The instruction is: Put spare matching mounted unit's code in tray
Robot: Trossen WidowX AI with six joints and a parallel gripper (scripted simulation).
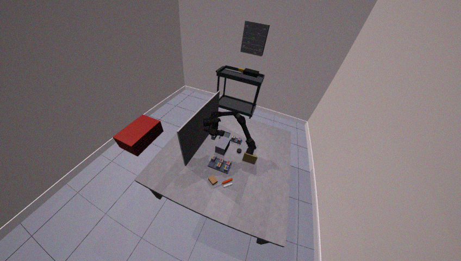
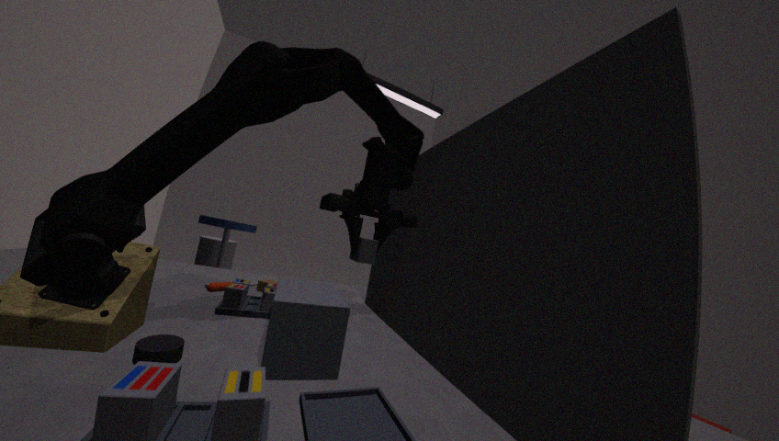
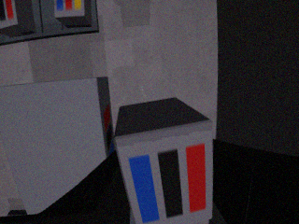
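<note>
I'm looking down the wrist view first: the black parallel-jaw gripper (image 3: 163,212) is clamping a small grey block spare with blue, black and red stripes (image 3: 167,168) between its fingers, striped face toward the camera. In the exterior view the gripper (image 2: 366,231) is pointing down with the spare (image 2: 363,248) hanging in the air above the grey table top (image 2: 382,360), off every surface.

The black six-joint arm (image 2: 180,130) is rising from its tan wooden base block (image 2: 71,322), bending at a high elbow and dropping at the wrist right beside the tall dark grey divider panel (image 2: 547,245). The gripper is very close to that panel; I cannot tell whether it is touching.

Nearest the exterior camera, I'm seeing a grey block with blue and red stripes (image 2: 142,378), a grey block with yellow, black and yellow stripes (image 2: 243,381), and the shallow dark tray (image 2: 349,415), lying apart from the held spare. A short black disc (image 2: 158,348) is sitting just behind them, and the large grey box unit (image 2: 306,333) is standing between the tray and the gripper.

Further off, a dark flat rack of striped spares (image 1: 219,164) is lying on the table, with an orange-handled tool (image 1: 227,180) and a small brown square (image 1: 212,179) beyond it. Off the table, a red box (image 1: 138,134) is on the floor and a black two-shelf cart (image 1: 257,93) is standing by the far wall.
</note>
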